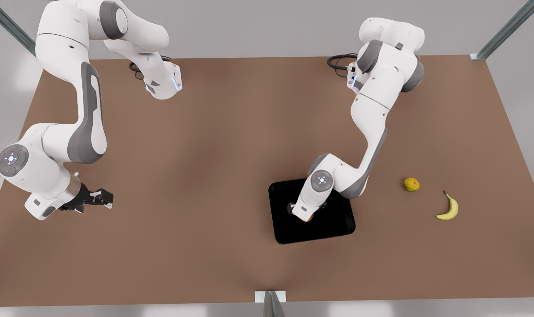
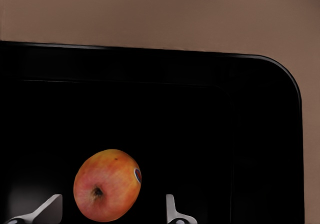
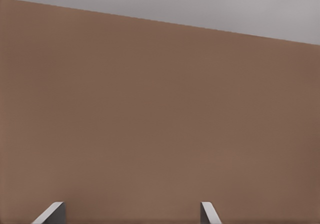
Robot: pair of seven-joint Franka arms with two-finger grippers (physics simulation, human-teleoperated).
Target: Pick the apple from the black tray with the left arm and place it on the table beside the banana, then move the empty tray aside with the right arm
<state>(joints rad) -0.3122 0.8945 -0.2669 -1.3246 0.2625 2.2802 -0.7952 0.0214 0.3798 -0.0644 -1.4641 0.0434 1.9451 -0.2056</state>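
Red-orange apple [image 2: 107, 185]: sat on the black tray [image 1: 333, 224], right between the left end effector [image 2: 112, 211] fingers, not touched by either one as far as I could see.
Left end effector: spread open, hanging low over the tray with a fingertip [image 2: 50, 206] on each side of the apple.
Left arm [image 1: 372, 114]: reached from its base on the front view's right down over the tray, hiding most of the apple in the front view.
Tray: glossy, lying flat on the brown surface [image 1: 205, 154], roughly mid-scene.
Citrus fruit [image 1: 411, 184]: on the surface, off toward the front view's right of the tray.
Banana [image 1: 449, 208]: near the citrus, a bit further right.
Right end effector [image 1: 104, 198]: fingers apart, holding nothing, parked over bare surface at the front view's left.
Right arm [image 1: 84, 114]: just waiting.
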